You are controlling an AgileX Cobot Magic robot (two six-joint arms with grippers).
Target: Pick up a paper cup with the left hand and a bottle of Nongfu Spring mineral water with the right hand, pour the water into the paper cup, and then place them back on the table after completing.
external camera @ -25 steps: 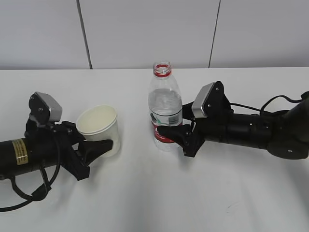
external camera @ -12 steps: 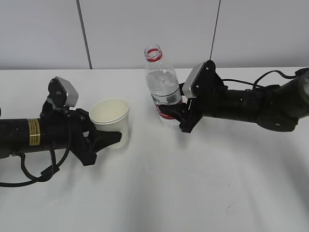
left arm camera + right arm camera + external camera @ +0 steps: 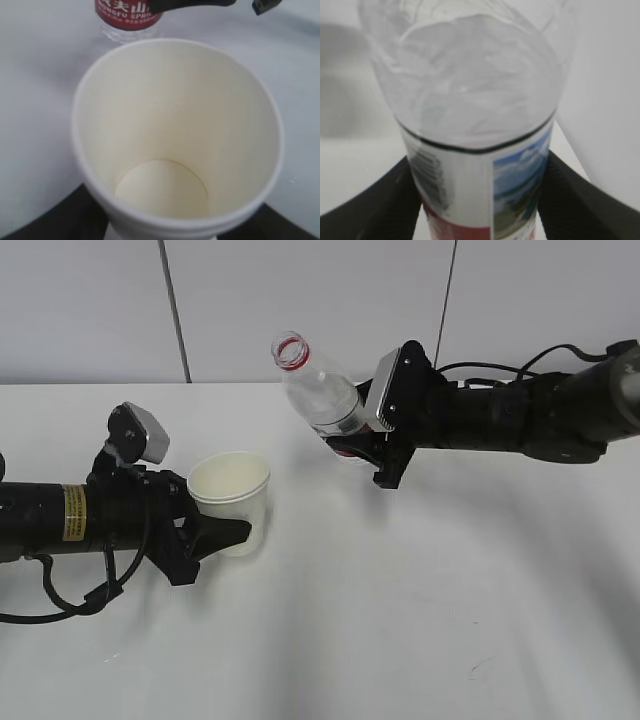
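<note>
Your left hand was clamped around the paper cup, which stood upright with its open mouth up and a dry-looking inside. Your right hand gripped the Nongfu Spring bottle at its label, up and to the right of the cup and clear of the table. The uncapped bottle was tilted, its mouth leaning toward the cup, not yet above it.
</note>
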